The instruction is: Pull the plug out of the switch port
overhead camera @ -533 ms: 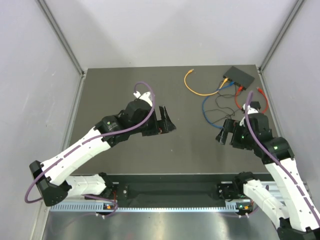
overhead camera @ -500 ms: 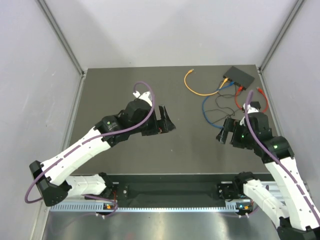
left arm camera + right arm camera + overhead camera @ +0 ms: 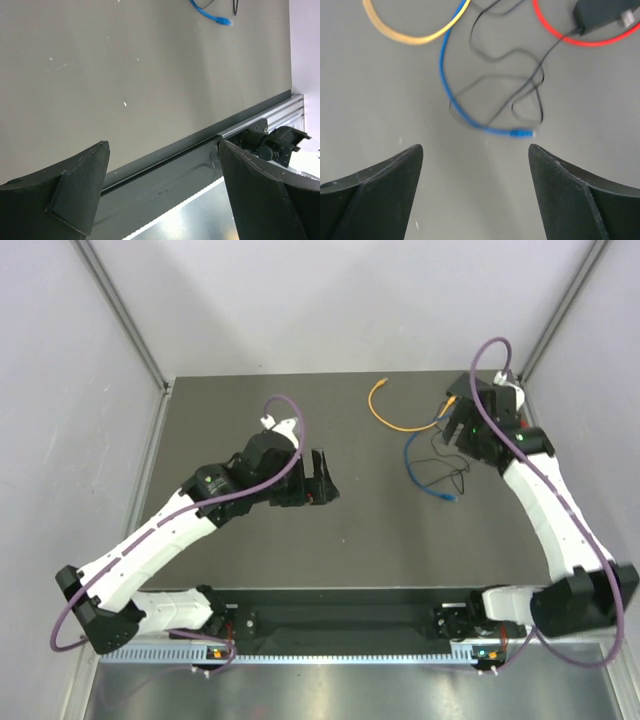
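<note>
- The switch cannot be made out. Seen from above, the right arm's wrist and the right gripper (image 3: pixel 458 432) hang over the far right corner of the table (image 3: pixel 250 420). Black housing and black box cannot be told apart there, and neither wrist view shows it.
- The plug in its port is hidden as well. The yellow cable (image 3: pixel 400 428) and the blue cable (image 3: pixel 407 452) run in under the right gripper from its left side.
- The right gripper's fingers stand wide apart with nothing between them.
- Its wrist view is blurred. The blue cable's loose connector (image 3: pixel 522 133) lies on the table just ahead, between the fingers, and a thin black wire (image 3: pixel 540 80) tangles beyond it.
- Farther ahead on the right finger's side lie a red cable (image 3: pixel 570 40) and the power adapter (image 3: pixel 600 11), both cut off by the top edge.
- The left gripper (image 3: pixel 322 475) is well apart to the left, jaws spread and empty over bare table.
- Its wrist view takes in the metal rail (image 3: pixel 270 112) at the table's near edge.
</note>
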You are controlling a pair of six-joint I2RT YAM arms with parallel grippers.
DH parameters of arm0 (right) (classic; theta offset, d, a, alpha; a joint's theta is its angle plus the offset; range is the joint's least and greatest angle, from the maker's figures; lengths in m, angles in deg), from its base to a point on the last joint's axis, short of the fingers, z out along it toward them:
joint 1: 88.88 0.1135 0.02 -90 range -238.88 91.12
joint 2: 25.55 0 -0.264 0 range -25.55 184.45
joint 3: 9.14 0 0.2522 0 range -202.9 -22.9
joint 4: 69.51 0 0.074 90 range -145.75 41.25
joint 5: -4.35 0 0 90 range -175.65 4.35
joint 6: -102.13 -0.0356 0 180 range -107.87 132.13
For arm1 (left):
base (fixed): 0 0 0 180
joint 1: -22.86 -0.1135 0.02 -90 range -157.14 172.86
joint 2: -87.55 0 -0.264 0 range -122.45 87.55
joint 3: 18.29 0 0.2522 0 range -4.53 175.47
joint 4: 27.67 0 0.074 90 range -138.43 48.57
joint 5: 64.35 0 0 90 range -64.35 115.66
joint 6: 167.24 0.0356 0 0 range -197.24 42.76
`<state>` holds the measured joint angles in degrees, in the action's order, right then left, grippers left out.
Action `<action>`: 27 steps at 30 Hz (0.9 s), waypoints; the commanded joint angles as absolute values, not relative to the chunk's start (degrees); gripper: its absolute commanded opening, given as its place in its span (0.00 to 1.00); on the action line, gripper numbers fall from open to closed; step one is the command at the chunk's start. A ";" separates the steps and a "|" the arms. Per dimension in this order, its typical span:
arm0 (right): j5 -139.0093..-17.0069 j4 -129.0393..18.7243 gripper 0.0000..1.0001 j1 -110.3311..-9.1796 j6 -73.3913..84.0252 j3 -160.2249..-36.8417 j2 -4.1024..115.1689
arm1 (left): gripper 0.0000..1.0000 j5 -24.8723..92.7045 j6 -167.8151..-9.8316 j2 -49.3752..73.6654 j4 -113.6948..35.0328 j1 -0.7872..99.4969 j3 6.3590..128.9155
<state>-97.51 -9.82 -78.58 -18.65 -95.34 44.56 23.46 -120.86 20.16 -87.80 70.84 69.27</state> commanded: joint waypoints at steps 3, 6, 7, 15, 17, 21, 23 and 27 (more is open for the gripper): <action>-102.79 -17.52 0.79 -81.76 -23.02 -104.27 60.98 | 0.95 31.52 -114.43 19.52 -90.39 63.13 72.46; -104.01 -19.45 0.75 -82.46 -23.82 -108.67 66.63 | 0.93 34.43 -112.50 19.87 -90.13 59.52 71.76; -104.37 -19.72 0.73 -82.55 -23.73 -111.03 70.22 | 0.92 36.27 -111.97 19.96 -89.78 58.81 71.41; -103.14 -19.90 0.60 -82.64 -22.85 -126.84 89.03 | 0.89 38.75 -108.72 19.18 -88.46 56.87 69.82; -104.80 -18.67 0.60 -82.82 -23.28 -129.93 92.04 | 0.89 39.10 -107.57 17.43 -89.50 56.17 71.57; -104.37 -16.73 0.59 -84.04 -25.04 -137.92 99.67 | 0.89 38.40 -103.45 15.13 -91.79 54.76 74.83; -105.16 -15.59 0.55 -84.22 -25.40 -140.22 101.97 | 0.89 37.79 -102.38 14.87 -91.97 54.24 74.83; -106.22 -13.30 0.51 -84.49 -26.63 -144.97 107.07 | 0.89 39.10 -101.41 14.95 -92.50 51.77 74.13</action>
